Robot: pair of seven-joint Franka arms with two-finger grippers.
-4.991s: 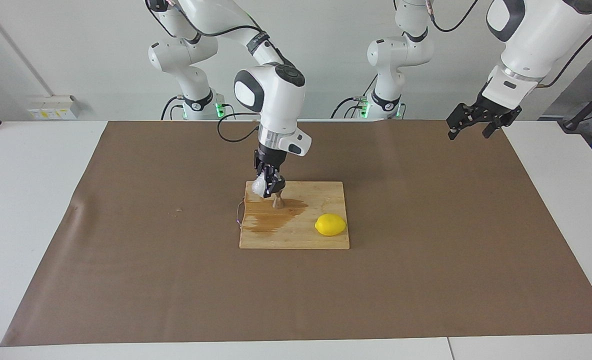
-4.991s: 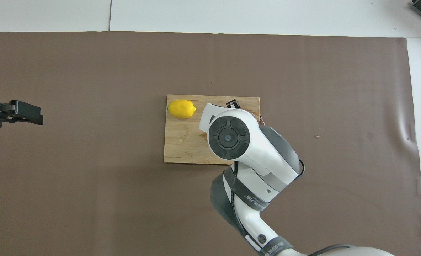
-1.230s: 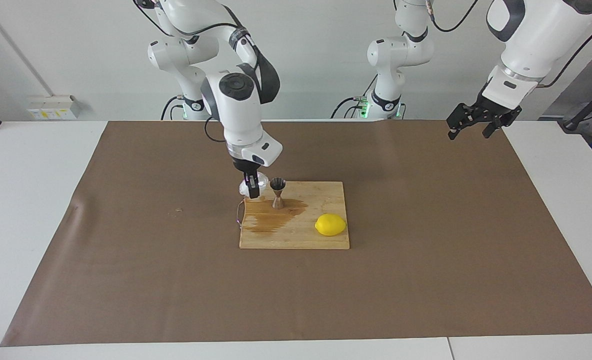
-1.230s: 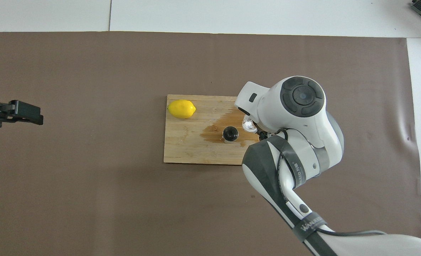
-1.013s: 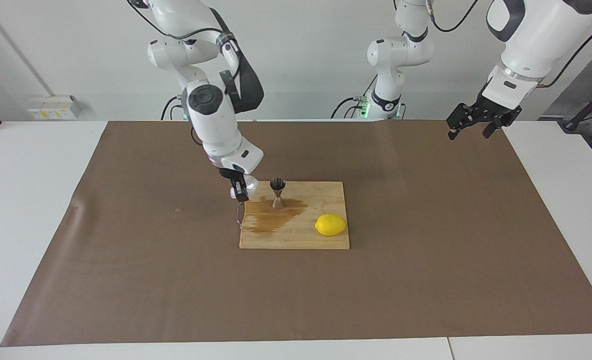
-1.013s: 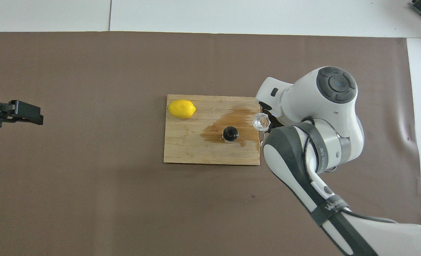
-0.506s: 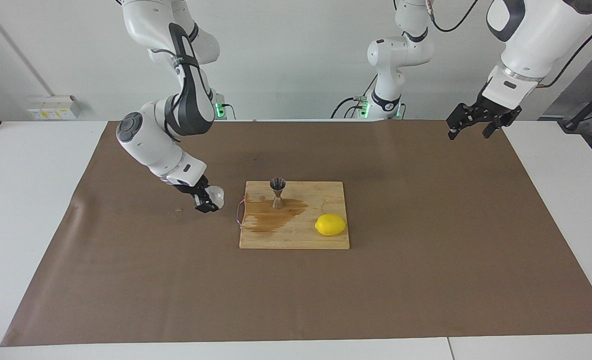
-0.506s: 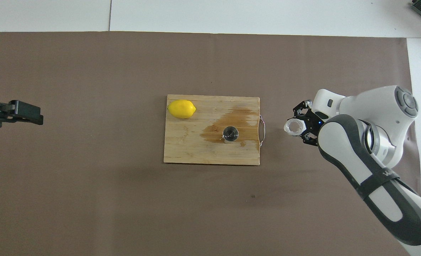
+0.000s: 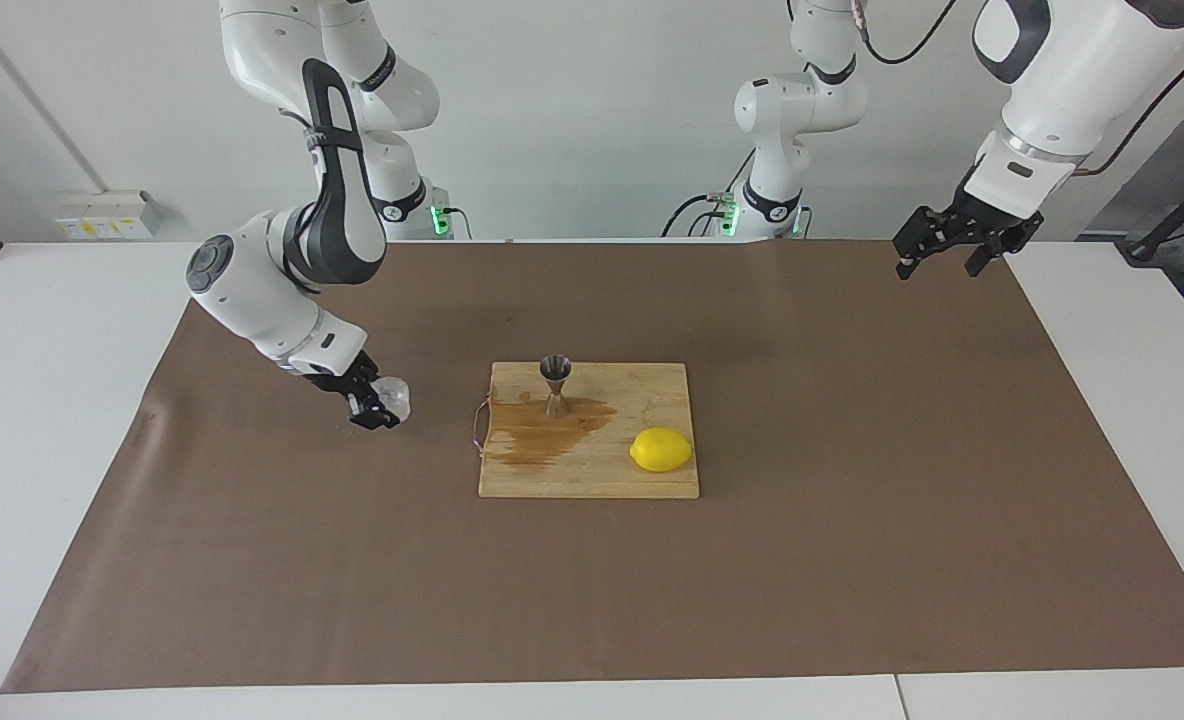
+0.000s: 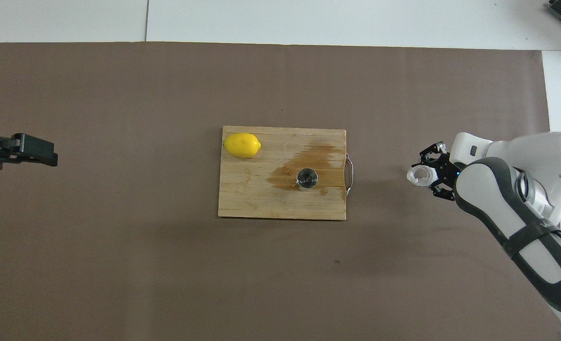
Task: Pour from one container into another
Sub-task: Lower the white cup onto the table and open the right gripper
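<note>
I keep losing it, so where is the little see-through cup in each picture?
Facing view: the cup is in the right hand, low over the brown mat, off the wooden board.
Overhead view: the cup is off the board's handle end.
Shared landmark: the lemon on the board.

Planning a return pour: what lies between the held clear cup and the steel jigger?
Bare brown mat, then the cutting board's wire handle and wet patch, seen overhead.
</note>
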